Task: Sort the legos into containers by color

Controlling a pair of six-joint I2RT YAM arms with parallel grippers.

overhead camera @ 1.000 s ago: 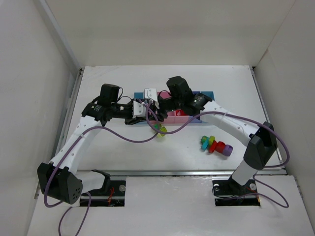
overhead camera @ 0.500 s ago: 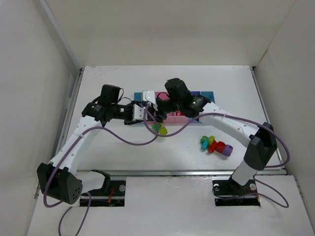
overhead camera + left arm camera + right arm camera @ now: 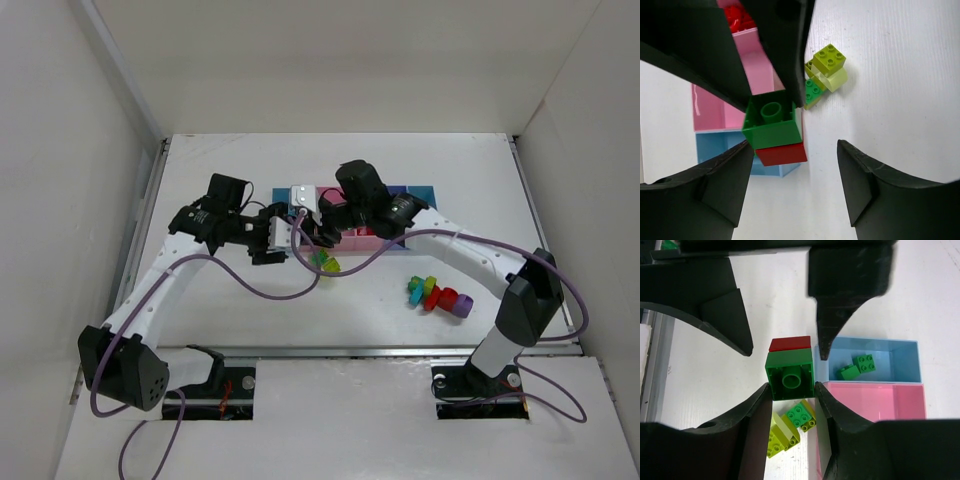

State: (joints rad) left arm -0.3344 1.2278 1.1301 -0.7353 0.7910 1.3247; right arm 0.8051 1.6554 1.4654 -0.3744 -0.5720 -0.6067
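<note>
My right gripper (image 3: 792, 388) is clamped on the green half of a green-and-red stack (image 3: 790, 357), close by the end of the blue tray (image 3: 877, 341). My left gripper (image 3: 794, 147) stands open around the same stack, with a clear gap on one side, so it has hold of nothing.

I judge the job about midway. The trays (image 3: 415, 192) sit mid-table; the blue one has two green bricks (image 3: 856, 367) and the pink tray (image 3: 875, 402) shows red bricks (image 3: 737, 19).

Left to do:
- the mixed clump (image 3: 438, 295) toward the table's near edge, on the right
- the yellow-green clump (image 3: 323, 263) on the table just beside the trays
- this stack, whose two colours are not yet apart
</note>
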